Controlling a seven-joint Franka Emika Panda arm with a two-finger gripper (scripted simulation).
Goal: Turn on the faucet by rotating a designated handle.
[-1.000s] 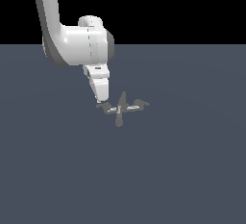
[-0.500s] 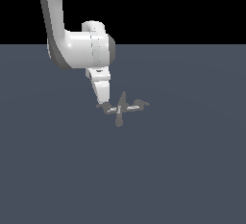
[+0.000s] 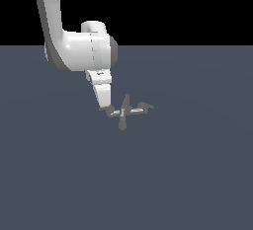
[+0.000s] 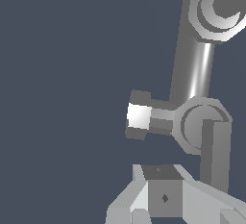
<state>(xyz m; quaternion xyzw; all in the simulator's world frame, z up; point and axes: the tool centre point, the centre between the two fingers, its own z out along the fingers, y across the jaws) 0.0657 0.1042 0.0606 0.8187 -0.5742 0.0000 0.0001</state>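
The faucet is a tiny grey cross on the dark floor, with its tapered spout bar pointing toward the camera. The handle is the side arm on the exterior view's left, with a short pale streak. My gripper comes down from the white arm, its tips right beside the handle's outer end; whether they touch I cannot tell. The fingers look pressed together, holding nothing. In the wrist view the handle shows a bright end face just ahead of my gripper, beside the round hub.
The faucet's opposite side arm sticks out to the exterior view's right. A long shiny bar runs from the hub to a second round cap. Flat dark grey floor lies all around.
The arm has barely moved sideways and the gripper tips have dropped a little closer to the handle's end. The faucet looks unmoved.
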